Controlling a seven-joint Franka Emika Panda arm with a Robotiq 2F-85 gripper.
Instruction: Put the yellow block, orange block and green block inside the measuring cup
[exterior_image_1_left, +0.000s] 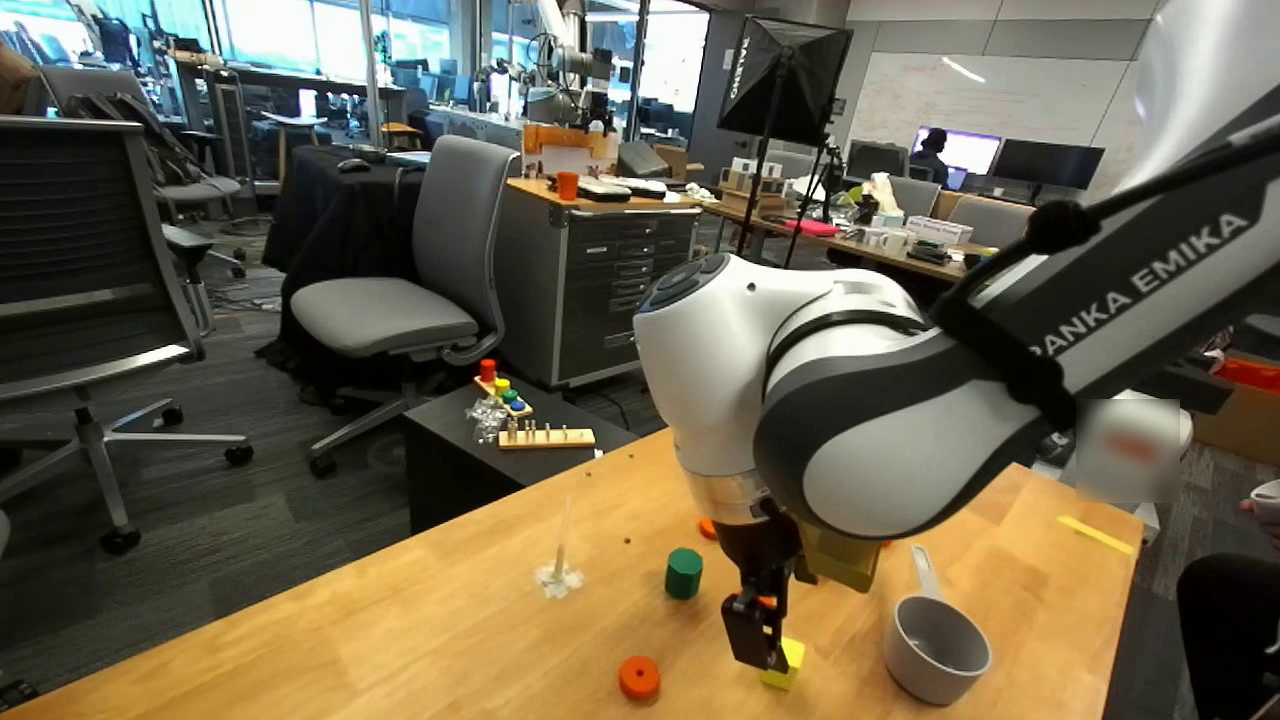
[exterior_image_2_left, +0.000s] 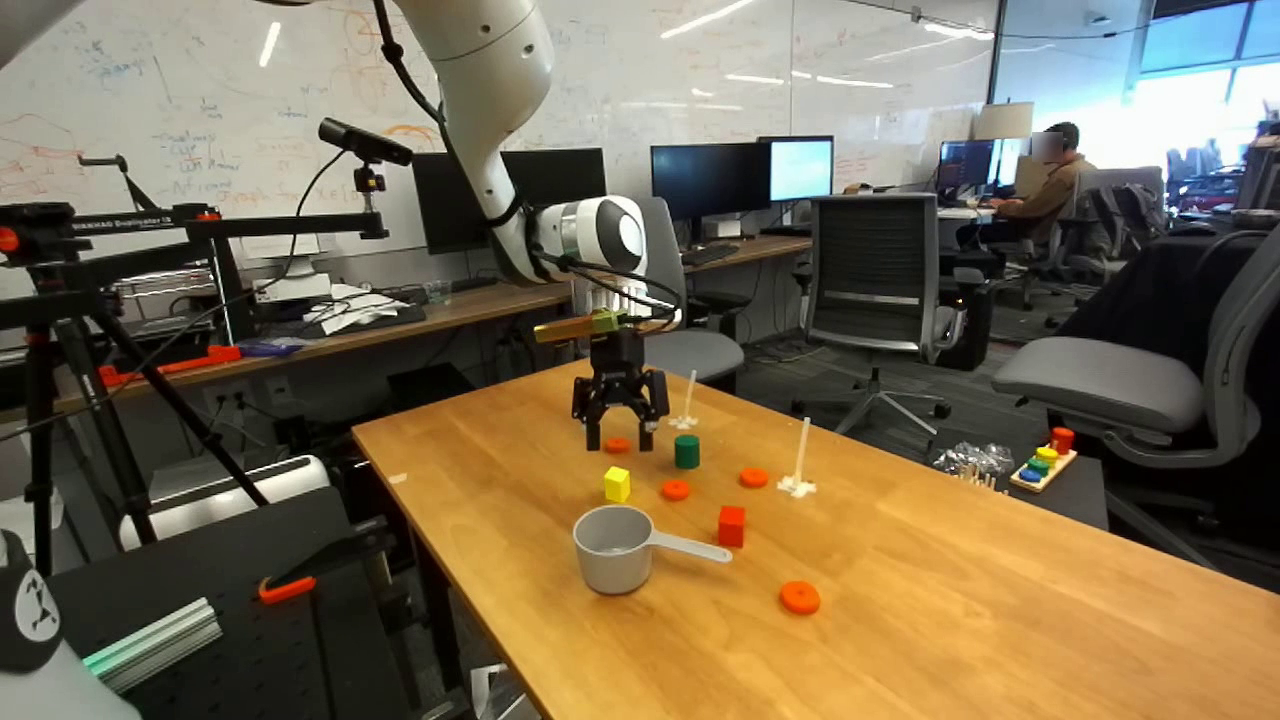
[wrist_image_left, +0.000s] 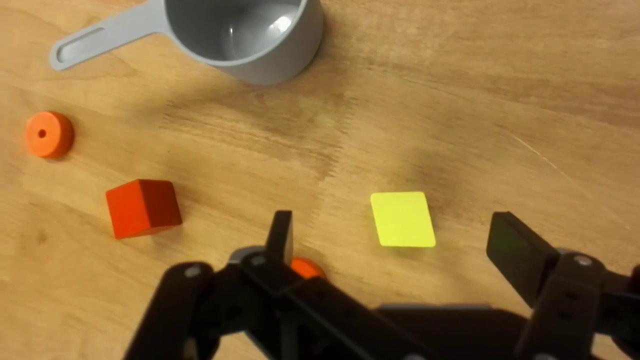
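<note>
Honey-brown, the wooden table (exterior_image_2_left: 930, 580) bears the measuring cup (exterior_image_2_left: 613, 574) and, outside it, yellow block (wrist_image_left: 403, 220), orange block (wrist_image_left: 142, 209), green block (exterior_image_2_left: 687, 452); above, the gripper (exterior_image_2_left: 620, 440) spreads wide, empty; beyond, whiteboard (exterior_image_2_left: 600, 90) and chairs (exterior_image_2_left: 873, 270).

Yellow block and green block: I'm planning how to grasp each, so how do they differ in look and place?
Colour: the yellow block is bright yellow, the green block dark green.
Shape: the yellow block is a cube, while the green block looks rounder, like a stubby upright cylinder or many-sided prism.
Place: the yellow block lies nearer the measuring cup than the green block does.
Both rest on the table, outside the measuring cup.
</note>
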